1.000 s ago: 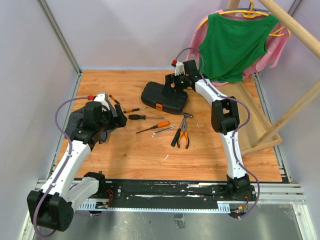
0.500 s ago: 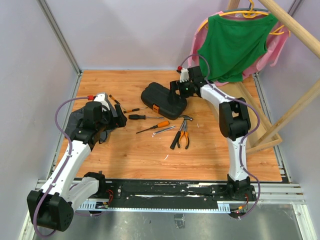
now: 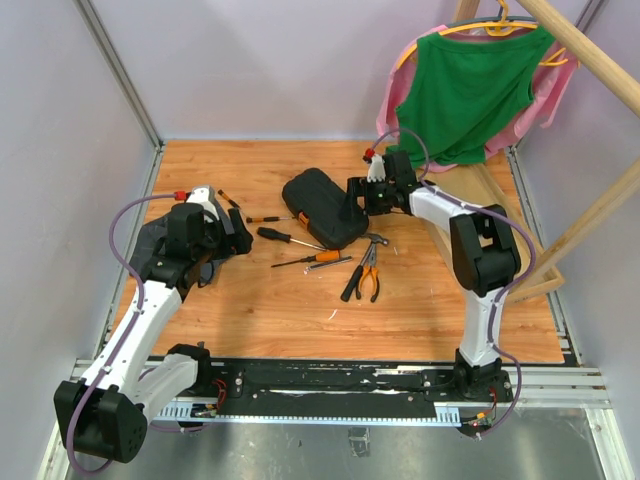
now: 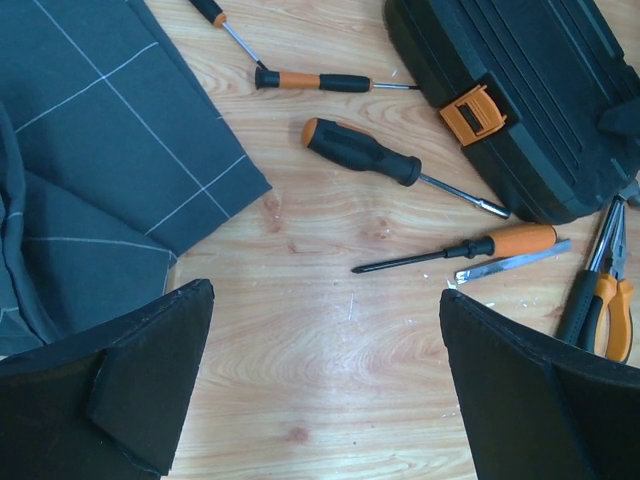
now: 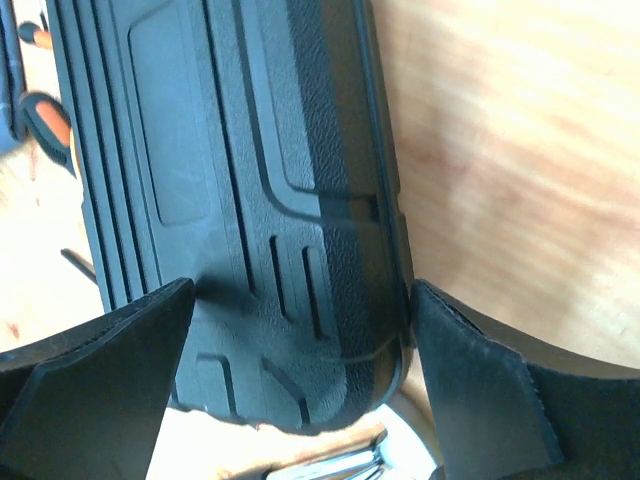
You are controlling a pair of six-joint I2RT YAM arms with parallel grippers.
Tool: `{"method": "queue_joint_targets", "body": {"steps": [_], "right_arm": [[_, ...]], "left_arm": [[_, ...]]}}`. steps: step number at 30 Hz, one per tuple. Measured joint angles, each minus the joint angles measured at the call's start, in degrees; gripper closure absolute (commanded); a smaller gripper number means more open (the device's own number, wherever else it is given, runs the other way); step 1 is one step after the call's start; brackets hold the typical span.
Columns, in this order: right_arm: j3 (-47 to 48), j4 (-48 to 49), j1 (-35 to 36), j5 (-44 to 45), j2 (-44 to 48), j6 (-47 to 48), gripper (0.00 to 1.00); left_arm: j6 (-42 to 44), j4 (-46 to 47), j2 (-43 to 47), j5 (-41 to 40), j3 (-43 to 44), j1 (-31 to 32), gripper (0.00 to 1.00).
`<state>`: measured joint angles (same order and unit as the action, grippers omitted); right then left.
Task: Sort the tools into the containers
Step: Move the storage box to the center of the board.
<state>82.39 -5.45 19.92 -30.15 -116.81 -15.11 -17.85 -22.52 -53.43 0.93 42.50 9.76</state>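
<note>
From above the whole table shows: wood-grain boards, both arms, and a green shirt on a hanger at the back right, none of which the wrist cameras catch. The case lies closed near the back middle, a black rounded rectangle of moulded plastic. The right gripper is at its right end.

Only the right wrist view shows how. The jaws stand wide apart astride the end of the case, one finger over the lid, the other at the rim. Whether they press on it I cannot tell. That close view also brings out the lid's raised ribs and fine pebbled grain.

The left gripper hovers over the table's left side, jaws fully apart, holding nothing. Its camera gives what the top view blurs. The cloth is dark grey with thin pale grid lines, and the case has one orange latch.

The tools lie loose on the wood, left of and in front of the case, none inside it. There are four screwdrivers:
- an edge screwdriver, cut off by the frame
- a thin screwdriver, orange and black
- a black screwdriver, thick-handled
- an orange screwdriver with a dark shaft

A bare steel bit lies just beside the orange screwdriver. One pliers with orange grips and one hammer with a steel head lie side by side, just in front of the case's right end.
</note>
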Motion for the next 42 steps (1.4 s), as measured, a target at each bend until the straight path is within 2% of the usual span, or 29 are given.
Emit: {"method": "queue_joint_targets", "body": {"steps": [3, 6, 10, 14, 18, 22, 27, 36, 42], "right_arm": [[-3.65, 0.13, 1.18, 1.01, 2.99, -0.72, 0.1], [-7.43, -0.24, 2.91, 2.27, 6.78, -1.29, 0.01], [-9.77, -2.21, 4.13, 7.76, 12.37, -1.2, 0.02], [-9.7, -4.17, 3.45, 14.86, 17.07, -1.2, 0.02], [-9.68, -5.25, 2.71, 18.27, 19.5, -0.22, 0.02], [-8.63, -6.45, 2.45, 19.76, 19.5, 2.38, 0.02], [-2.75, -8.7, 2.29, 22.29, 17.38, 4.04, 0.02], [1.81, -8.28, -1.81, 15.21, 10.93, 1.46, 0.01], [1.09, -5.27, -1.84, 9.51, 8.09, -0.28, 0.01]], "left_arm": [[-0.33, -0.2, 0.13, -0.63, 0.0, -0.11, 0.01], [-1.77, -0.55, 0.7, -2.47, 0.02, -0.37, 0.01], [-5.99, -0.42, 1.66, -3.87, 0.02, -0.52, 0.01], [-10.88, 2.45, 1.18, -2.93, 0.02, -0.59, 0.01], [-14.73, 6.6, -1.38, -1.18, -0.04, -0.61, 0.01], [-17.84, 12.24, -3.56, 0.5, -1.57, -0.63, 0.01], [-21.59, 18.99, -7.19, 1.88, -3.89, -0.63, 0.01], [-25.33, 29.33, -22.08, 2.75, -2.99, 0.7, 0.03], [-25.66, 33.73, -31.39, 2.91, 2.6, 3.72, 0.04]]}}
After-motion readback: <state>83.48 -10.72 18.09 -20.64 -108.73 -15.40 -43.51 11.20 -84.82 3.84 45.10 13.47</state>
